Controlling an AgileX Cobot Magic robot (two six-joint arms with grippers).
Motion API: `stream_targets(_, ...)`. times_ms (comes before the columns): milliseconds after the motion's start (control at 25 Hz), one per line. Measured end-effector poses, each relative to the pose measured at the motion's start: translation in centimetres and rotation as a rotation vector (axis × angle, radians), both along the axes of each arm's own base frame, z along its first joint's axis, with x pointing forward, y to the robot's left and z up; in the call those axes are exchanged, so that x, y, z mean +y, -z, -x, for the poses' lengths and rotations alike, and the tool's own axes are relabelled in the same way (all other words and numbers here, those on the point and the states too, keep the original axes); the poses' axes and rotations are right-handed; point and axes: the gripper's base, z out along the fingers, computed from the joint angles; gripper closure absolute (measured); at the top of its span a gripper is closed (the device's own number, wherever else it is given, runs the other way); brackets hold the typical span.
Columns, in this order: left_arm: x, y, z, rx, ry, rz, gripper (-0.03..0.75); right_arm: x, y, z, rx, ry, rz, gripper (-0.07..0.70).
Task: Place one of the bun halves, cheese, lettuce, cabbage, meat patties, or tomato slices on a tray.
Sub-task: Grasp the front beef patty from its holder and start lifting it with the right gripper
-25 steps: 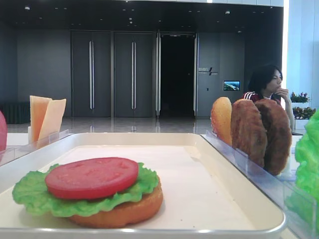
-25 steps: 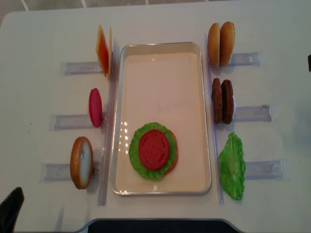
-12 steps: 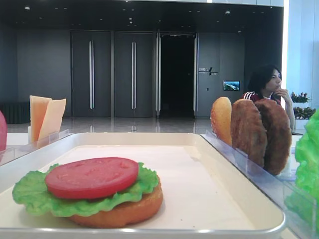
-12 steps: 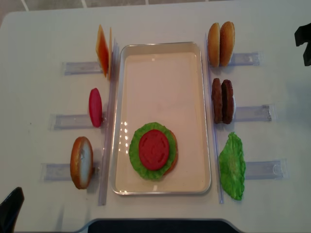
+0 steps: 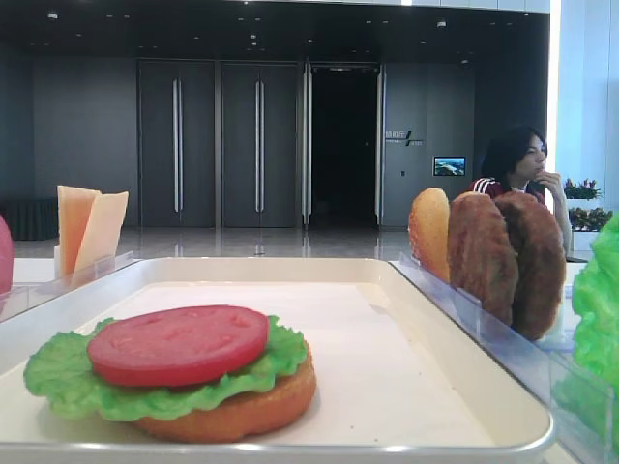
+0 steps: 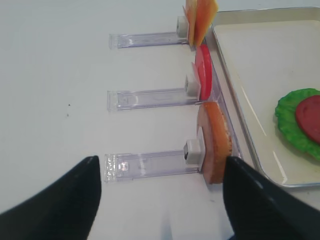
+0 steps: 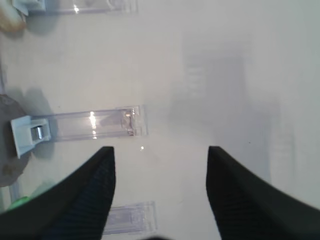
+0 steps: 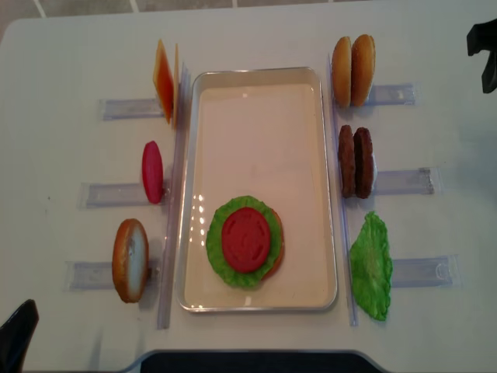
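At the far lower left of the overhead view, the left end effector (image 8: 17, 336) showed only as a dark tip, in the same spot as a second before; its wrist view showed both fingers spread wide with nothing between them. Just right of it, a bun half (image 8: 130, 260), a tomato slice (image 8: 152, 172) and the cheese (image 8: 165, 80) stood on edge in their clear holders (image 8: 109, 194) up the left side of the frame. In the middle lay the tray (image 8: 260, 74), carrying in its lower part a bun half (image 8: 276, 249) under lettuce (image 8: 220, 241) and a tomato slice (image 8: 246, 239), unmoved. Right of the tray stood two more bun halves (image 8: 352, 70), the meat patties (image 8: 355, 162) and a spare lettuce leaf (image 8: 371, 266).

The change was at the upper right edge: the right end effector (image 8: 483, 54), barely a sliver a second earlier, had come further into the frame above the tabletop (image 8: 62, 47). Its fingers (image 7: 85, 195) stood wide apart and empty. Judging by that, it was probably heading for the right-hand items, perhaps a patty as the next layer.
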Motion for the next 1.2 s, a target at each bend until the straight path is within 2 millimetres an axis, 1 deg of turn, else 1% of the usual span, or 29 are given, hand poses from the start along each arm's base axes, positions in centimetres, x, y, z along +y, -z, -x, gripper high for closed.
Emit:
stream_targets(80,0.0,0.0,0.0,0.0,0.0,0.0,0.136,1.0,-0.6,-0.1,-0.021,0.002,-0.012,0.216)
stream_targets(240,0.0,0.0,0.0,0.0,0.0,0.0,0.136,4.3,-1.1,0.1,-0.038,-0.046,-0.037,0.216)
stream_targets(400,0.0,0.0,0.0,0.0,0.0,0.0,0.136,7.3,-0.2,0.2,-0.002,-0.077,-0.051,0.216)
stream_targets(680,0.0,0.0,0.0,0.0,0.0,0.0,0.136,11.5,2.0,0.3,0.077,-0.084,-0.057,0.216)
stream_targets(920,0.0,0.0,0.0,0.0,0.0,0.0,0.136,13.6,3.3,0.5,0.121,-0.043,-0.061,0.216)
stream_targets(1080,0.0,0.0,0.0,0.0,0.0,0.0,0.136,14.6,3.5,0.9,0.128,-0.029,-0.068,0.216)
stream_targets(1200,0.0,0.0,0.0,0.0,0.0,0.0,0.136,15.5,3.2,1.0,0.12,-0.027,-0.078,0.216)
